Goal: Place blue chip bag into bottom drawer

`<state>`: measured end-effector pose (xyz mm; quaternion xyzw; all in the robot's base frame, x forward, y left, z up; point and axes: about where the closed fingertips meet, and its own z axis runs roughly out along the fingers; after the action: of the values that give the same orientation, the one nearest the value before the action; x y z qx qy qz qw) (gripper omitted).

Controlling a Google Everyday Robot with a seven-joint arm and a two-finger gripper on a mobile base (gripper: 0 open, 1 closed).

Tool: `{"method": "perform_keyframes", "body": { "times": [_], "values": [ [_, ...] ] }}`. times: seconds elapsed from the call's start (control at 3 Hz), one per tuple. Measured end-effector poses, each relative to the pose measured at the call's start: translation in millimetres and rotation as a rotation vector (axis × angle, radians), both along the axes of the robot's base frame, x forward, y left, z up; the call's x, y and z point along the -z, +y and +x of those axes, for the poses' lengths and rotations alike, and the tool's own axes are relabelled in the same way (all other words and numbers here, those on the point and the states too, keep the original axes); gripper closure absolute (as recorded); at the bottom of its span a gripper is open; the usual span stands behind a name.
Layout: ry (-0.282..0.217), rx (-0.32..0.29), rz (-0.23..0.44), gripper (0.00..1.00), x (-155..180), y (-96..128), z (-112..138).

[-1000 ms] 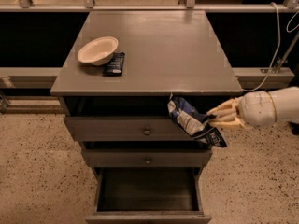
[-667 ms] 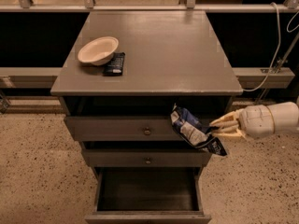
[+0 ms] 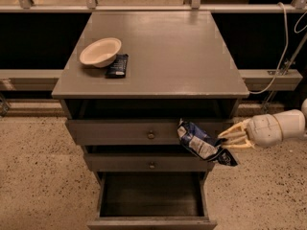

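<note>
The blue chip bag (image 3: 204, 144), crinkled dark-blue foil with white patches, hangs in the air in front of the cabinet's upper drawers, at their right side. My gripper (image 3: 227, 141) comes in from the right on a cream arm, and its fingers are shut on the bag's right end. The bottom drawer (image 3: 151, 201) is pulled open below and to the left of the bag; its inside is dark and nothing shows in it.
On the grey cabinet top (image 3: 192, 56) stand a cream bowl (image 3: 100, 51) and a flat black packet (image 3: 117, 65) at the left. Two shut drawers with knobs (image 3: 151, 134) are above the open one. Speckled floor surrounds the cabinet; a cable (image 3: 283, 56) hangs at the right.
My gripper and the bag have moved down and a little right, from level with the top drawer's upper edge to the gap between the two upper drawers.
</note>
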<state>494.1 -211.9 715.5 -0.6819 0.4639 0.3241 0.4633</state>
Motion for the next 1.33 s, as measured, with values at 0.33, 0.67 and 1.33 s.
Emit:
{"method": "perform_keyframes", "body": {
  "times": [0.33,0.67,1.33],
  "values": [
    [0.015,0.048,0.0,1.0,16.7,2.0,4.3],
    [-0.013,0.085,0.037,1.0,75.2,21.1,-6.8],
    [-0.047,-0.045,0.159,1.0,219.7,96.4,-71.8]
  ]
}}
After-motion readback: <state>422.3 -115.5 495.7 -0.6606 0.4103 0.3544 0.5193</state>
